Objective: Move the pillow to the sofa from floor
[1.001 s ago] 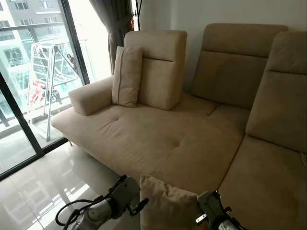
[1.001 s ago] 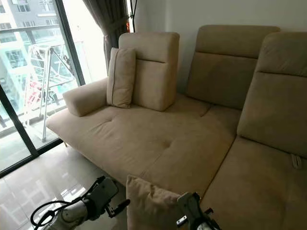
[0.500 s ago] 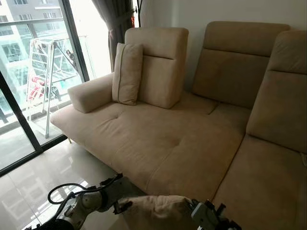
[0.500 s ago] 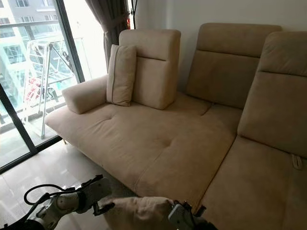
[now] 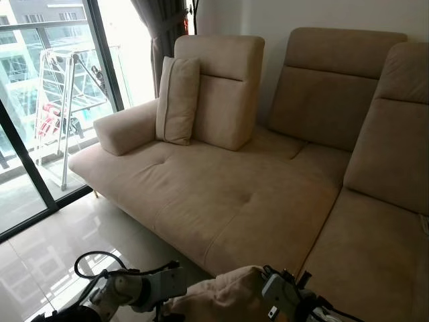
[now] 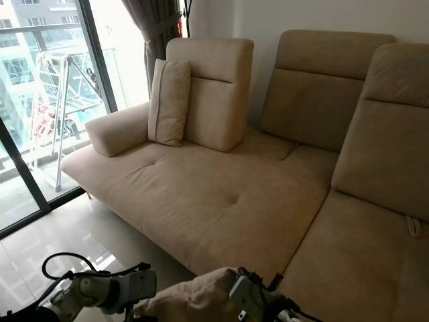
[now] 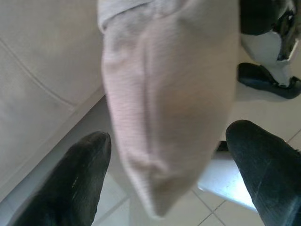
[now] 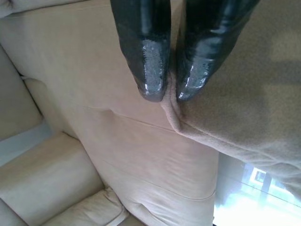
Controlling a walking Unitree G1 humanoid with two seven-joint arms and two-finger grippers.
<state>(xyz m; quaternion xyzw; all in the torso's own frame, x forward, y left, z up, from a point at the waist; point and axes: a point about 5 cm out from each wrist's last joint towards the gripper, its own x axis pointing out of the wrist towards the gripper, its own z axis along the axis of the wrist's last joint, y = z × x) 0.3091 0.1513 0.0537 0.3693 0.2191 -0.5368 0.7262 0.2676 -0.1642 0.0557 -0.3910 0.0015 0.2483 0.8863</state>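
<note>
Two claws are engaged: the right claw is pinched onto the soft beige fabric pillow, now raised, while the left claw is spread around it, beside the tan suede sofa.

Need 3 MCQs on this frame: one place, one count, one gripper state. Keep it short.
1. Where is the held pillow?
A on the seat
B low, at the sofa's front edge
C on the armrest

2. How many pillows already stand on the sofa?
A one
B two
C three

3. Right gripper?
A open
B shut on the pillow's seam
C idle

Key: 1 B, it hangs below the seat edge; 2 A, one upright pillow leans on the backrest; 3 B, the fingers pinch the seam, while the left gripper straddles the pillow, open.
</note>
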